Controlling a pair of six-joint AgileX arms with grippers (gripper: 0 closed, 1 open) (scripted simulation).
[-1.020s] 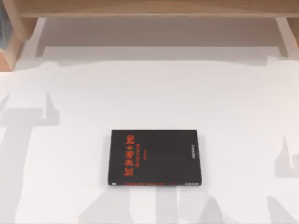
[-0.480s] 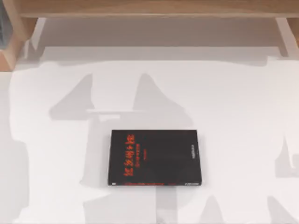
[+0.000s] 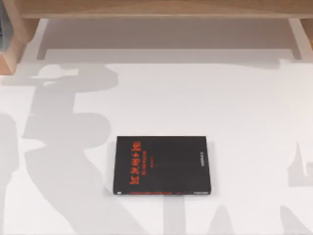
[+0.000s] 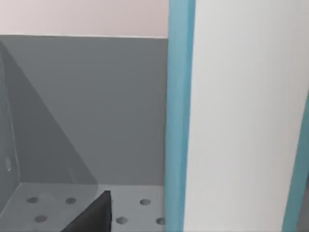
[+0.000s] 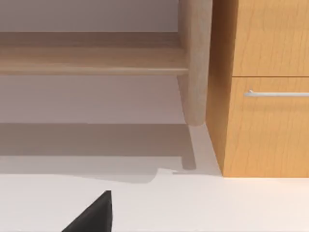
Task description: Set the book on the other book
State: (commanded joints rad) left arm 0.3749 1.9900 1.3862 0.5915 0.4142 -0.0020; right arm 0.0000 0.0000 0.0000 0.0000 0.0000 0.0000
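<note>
The other book (image 3: 162,165), black with red characters along one side, lies flat on the white table slightly below the middle of the top view. The book (image 4: 241,121) stands very close in the left wrist view, its teal-blue cover edge (image 4: 179,116) upright beside a broad white page edge. A dark part of my left gripper (image 4: 91,215) shows just beside it, with a grey wall behind. A dark part of my right gripper (image 5: 91,212) hovers over the white table, facing the wooden shelf.
A wooden shelf (image 3: 161,10) runs along the table's far edge, with a post (image 5: 195,63) and a drawer cabinet (image 5: 265,87) in the right wrist view. A wooden unit (image 3: 10,44) stands at the far left corner. Arm shadows lie across the table's left.
The large shadow on the table has shifted from the middle toward the left and far left. The black book has not moved.
</note>
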